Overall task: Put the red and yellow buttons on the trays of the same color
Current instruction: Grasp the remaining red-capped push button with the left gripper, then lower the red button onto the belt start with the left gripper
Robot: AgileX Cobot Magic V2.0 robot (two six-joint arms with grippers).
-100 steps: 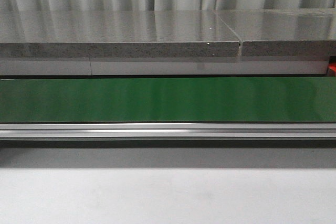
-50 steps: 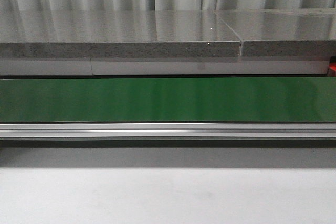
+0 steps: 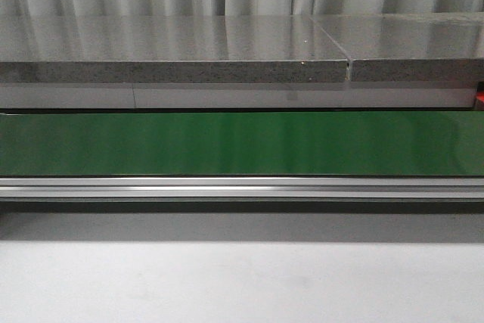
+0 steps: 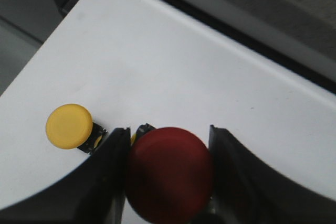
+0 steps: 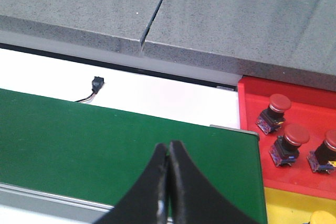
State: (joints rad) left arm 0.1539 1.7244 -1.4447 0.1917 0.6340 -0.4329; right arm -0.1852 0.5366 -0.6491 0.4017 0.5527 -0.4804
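Note:
In the left wrist view my left gripper [image 4: 169,129] is shut on a red button [image 4: 169,174], whose round cap fills the gap between both fingers above a white surface [image 4: 173,61]. A yellow button [image 4: 69,126] stands on that surface just outside one finger. In the right wrist view my right gripper [image 5: 169,144] is shut on nothing and hangs over the green belt [image 5: 105,135]. Beyond the belt's end sits the red tray [image 5: 304,103] with three red buttons, such as one [image 5: 277,106]. The yellow tray [image 5: 286,203] adjoins it, with a yellow cap [image 5: 323,216] at the frame edge.
The front view shows only the green belt [image 3: 242,141], its metal rail [image 3: 242,187], a grey stone slab [image 3: 174,43] behind and a sliver of red [image 3: 479,97] at the right edge. A small black connector with a wire [image 5: 96,83] lies by the slab.

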